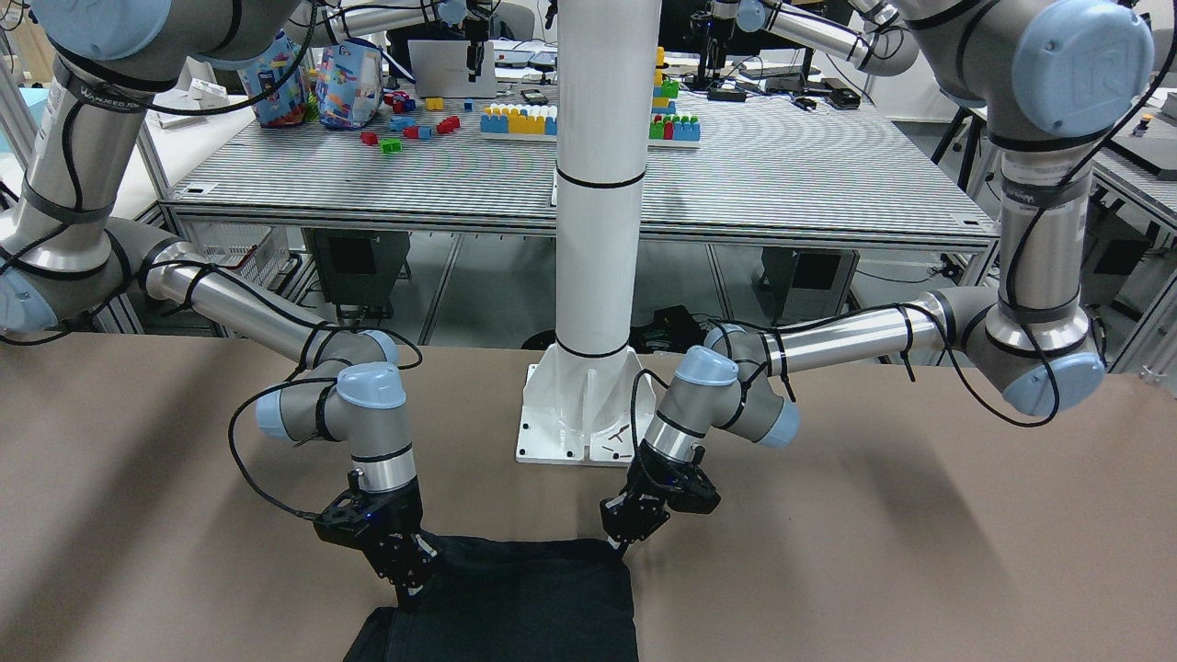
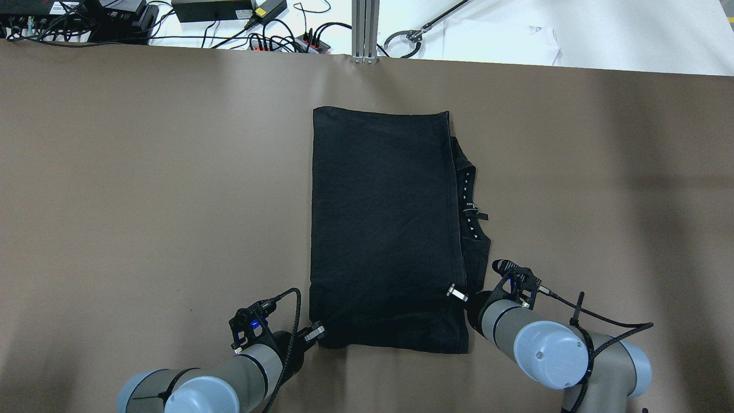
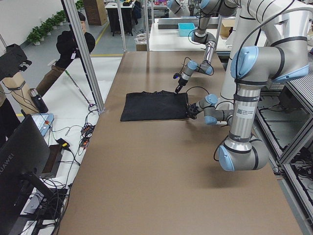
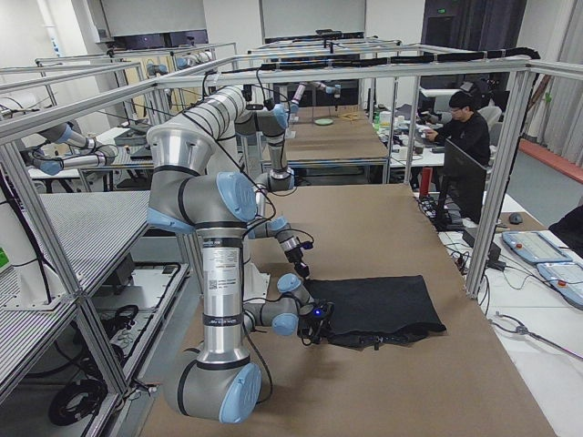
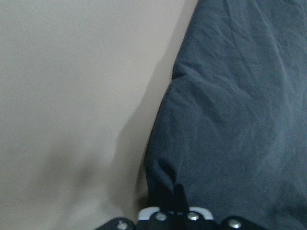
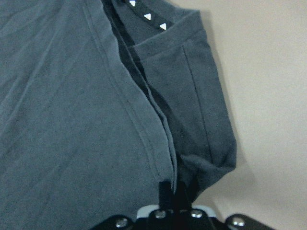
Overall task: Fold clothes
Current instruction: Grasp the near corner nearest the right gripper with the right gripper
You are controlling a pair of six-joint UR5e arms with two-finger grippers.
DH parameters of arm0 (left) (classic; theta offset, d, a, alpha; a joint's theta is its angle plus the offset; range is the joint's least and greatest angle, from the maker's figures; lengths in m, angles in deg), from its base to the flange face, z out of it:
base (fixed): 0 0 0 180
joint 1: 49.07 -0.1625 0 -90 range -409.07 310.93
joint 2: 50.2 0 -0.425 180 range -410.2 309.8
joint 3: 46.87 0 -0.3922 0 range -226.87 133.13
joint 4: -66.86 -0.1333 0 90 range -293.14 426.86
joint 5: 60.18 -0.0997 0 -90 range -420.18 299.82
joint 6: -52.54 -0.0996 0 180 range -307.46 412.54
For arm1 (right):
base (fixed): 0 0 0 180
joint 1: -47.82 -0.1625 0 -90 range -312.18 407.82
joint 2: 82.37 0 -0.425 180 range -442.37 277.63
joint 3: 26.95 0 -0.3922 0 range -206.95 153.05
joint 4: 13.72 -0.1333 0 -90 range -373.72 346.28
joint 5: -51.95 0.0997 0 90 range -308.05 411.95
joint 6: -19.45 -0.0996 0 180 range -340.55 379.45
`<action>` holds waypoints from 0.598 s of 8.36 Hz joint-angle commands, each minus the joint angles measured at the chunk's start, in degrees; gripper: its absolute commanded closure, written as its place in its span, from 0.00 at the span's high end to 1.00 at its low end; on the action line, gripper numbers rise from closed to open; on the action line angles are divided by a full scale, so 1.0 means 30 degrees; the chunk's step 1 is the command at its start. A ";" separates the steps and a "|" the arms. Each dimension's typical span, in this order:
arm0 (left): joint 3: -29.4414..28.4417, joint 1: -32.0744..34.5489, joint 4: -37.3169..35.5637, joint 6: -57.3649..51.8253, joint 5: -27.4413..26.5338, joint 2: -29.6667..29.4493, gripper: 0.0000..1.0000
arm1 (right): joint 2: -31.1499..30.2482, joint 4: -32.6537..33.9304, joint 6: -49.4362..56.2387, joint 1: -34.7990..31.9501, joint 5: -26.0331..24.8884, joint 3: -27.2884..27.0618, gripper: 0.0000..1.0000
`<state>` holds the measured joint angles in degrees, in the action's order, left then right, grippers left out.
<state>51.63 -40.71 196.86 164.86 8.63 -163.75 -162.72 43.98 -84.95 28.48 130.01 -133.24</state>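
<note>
"huawei" – on the back of a black monitor, faint "ur" mark on a blue joint cap

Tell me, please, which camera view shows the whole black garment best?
The overhead exterior view: the black garment lies fully in frame. The front-facing view crops it, the side views show it small, the wrist views only edges.

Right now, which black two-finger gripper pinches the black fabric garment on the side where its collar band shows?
None yet: the right gripper is still closing beside the white-triangled collar band; the left gripper pinches the black fabric garment at a plain corner.
</note>
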 commanded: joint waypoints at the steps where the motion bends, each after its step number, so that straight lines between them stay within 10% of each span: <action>1: 0.0038 0.0029 0.0000 -0.0029 0.0001 -0.0029 0.00 | -0.0342 0.0014 0.0052 -0.0028 -0.0002 -0.0777 0.00; 4: 0.0155 0.0058 0.0000 -0.0059 0.0059 -0.0087 0.00 | -0.0313 0.0043 0.0343 -0.0028 0.0057 -0.0633 0.00; 5: 0.0126 0.0058 -0.0029 -0.0059 0.0030 -0.0087 0.00 | -0.0546 0.0043 0.0403 -0.0057 0.0028 -0.0603 0.52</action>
<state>52.03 -40.57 196.85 164.71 8.77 -163.98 -163.67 44.06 -84.31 28.39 130.14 -135.31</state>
